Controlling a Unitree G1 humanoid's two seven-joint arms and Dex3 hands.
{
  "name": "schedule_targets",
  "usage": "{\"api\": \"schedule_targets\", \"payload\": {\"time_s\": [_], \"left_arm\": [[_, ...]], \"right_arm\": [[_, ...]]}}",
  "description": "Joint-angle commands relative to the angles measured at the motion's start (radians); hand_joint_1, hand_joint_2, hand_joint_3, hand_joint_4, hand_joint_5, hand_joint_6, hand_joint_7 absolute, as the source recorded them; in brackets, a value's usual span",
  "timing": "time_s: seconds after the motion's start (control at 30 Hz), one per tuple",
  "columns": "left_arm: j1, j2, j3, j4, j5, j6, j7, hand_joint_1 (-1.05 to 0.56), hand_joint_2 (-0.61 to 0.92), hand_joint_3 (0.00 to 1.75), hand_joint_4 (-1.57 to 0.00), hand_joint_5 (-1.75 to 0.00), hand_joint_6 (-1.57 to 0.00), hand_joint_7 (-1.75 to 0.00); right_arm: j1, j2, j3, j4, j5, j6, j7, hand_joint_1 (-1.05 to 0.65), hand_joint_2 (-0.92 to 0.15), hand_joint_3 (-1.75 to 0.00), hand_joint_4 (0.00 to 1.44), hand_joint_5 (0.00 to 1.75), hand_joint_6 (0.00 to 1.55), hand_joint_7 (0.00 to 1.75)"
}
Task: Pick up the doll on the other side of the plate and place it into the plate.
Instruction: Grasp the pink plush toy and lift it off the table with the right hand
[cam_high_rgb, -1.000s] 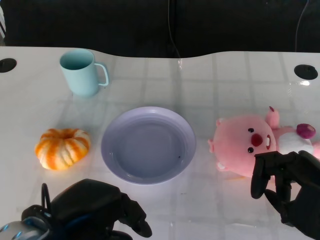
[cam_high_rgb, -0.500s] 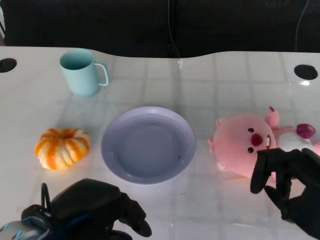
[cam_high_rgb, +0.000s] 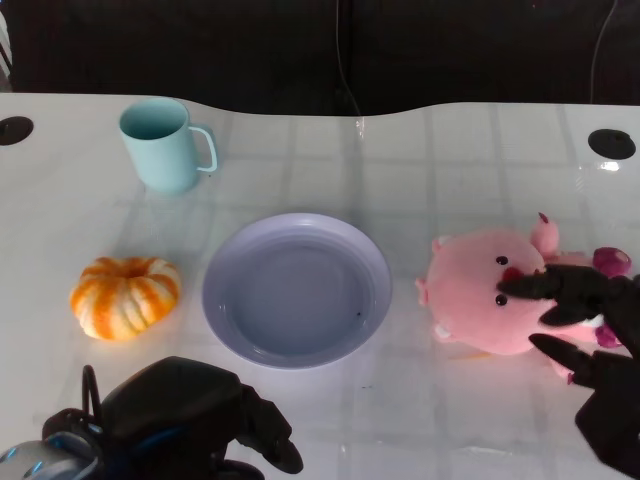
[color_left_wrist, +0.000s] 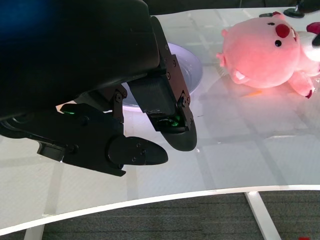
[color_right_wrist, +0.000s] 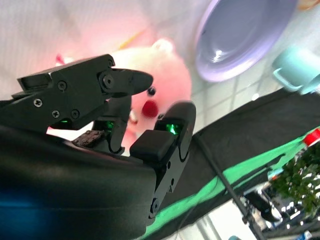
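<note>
A pink plush doll lies on its back on the white table, right of the lavender plate. The left wrist view shows the doll beyond the plate. My right hand hovers over the doll's body with its fingers spread, and their tips reach across the face; it holds nothing. In the right wrist view the fingers stand apart above the doll. Near the table's front edge, my left hand hovers with its fingers partly open, holding nothing.
An orange-and-white pumpkin sits left of the plate. A light blue mug stands at the back left. Two dark round holes mark the table's far corners.
My right hand has moved forward over the doll and its fingers have spread, covering more of the doll's body. The left hand and other objects have not moved.
</note>
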Motion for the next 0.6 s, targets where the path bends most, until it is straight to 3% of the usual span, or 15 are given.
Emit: {"api": "schedule_targets", "payload": {"time_s": [0.03, 0.13, 0.33, 0.6], "left_arm": [[-0.004, 0.017, 0.005, 0.002, 0.002, 0.000, -0.004, -0.26, 0.92, 0.28, -0.76, -1.18, -1.06, 0.00], [-0.005, 0.019, 0.003, 0.000, 0.006, 0.002, -0.009, -0.27, 0.92, 0.29, -0.75, -1.18, -1.06, 0.00], [-0.004, 0.013, 0.001, -0.006, 0.003, 0.013, -0.011, -0.26, 0.92, 0.29, -0.75, -1.19, -1.06, 0.00], [-0.017, 0.000, -0.016, -0.005, 0.005, 0.031, -0.019, -0.27, 0.92, 0.28, -0.74, -1.19, -1.06, 0.00]], "right_arm": [[-0.019, -0.027, -0.019, 0.009, -0.048, -0.023, -0.045, -0.28, -0.92, -0.10, 0.42, 0.45, 0.51, 0.00], [-0.030, -0.050, -0.018, 0.028, -0.099, -0.036, -0.070, -0.30, -0.91, -0.06, 0.30, 0.40, 0.43, 0.00], [-0.052, -0.084, -0.008, -0.006, -0.191, 0.106, 0.021, -0.46, -0.92, -0.01, 0.03, 0.37, 0.19, 0.00], [-0.091, -0.124, 0.026, -0.020, -0.273, 0.218, 0.132, -0.62, -0.90, 0.00, 0.00, 0.35, 0.15, 0.01]]}}
